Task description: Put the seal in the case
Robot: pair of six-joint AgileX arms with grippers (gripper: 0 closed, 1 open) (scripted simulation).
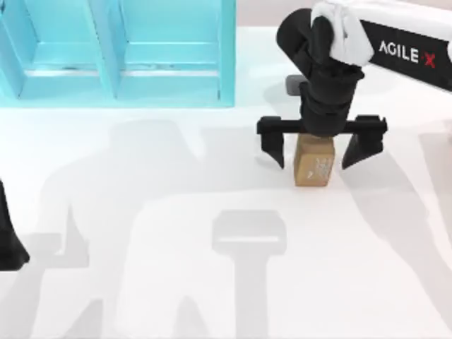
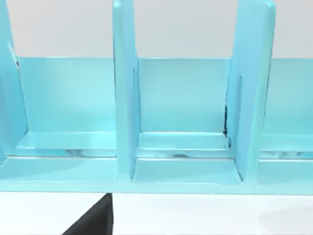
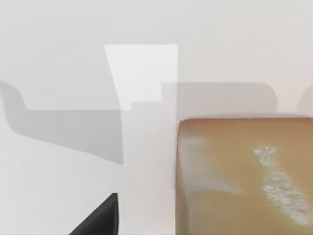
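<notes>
Spread wide, the right gripper (image 1: 321, 150) stood over the seal (image 1: 314, 162), one finger (image 1: 274, 150) on each side and neither touching the upright tan block. That block rested on the white table (image 1: 176, 282), right of centre and in front of the turquoise case (image 1: 120, 53) at the back left. At the left edge sat the left gripper (image 1: 8, 247); whether its fingers were spread could not be told.

A rendered simulation: bare white table (image 1: 176, 282) and flat turquoise case (image 1: 120, 56).
</notes>
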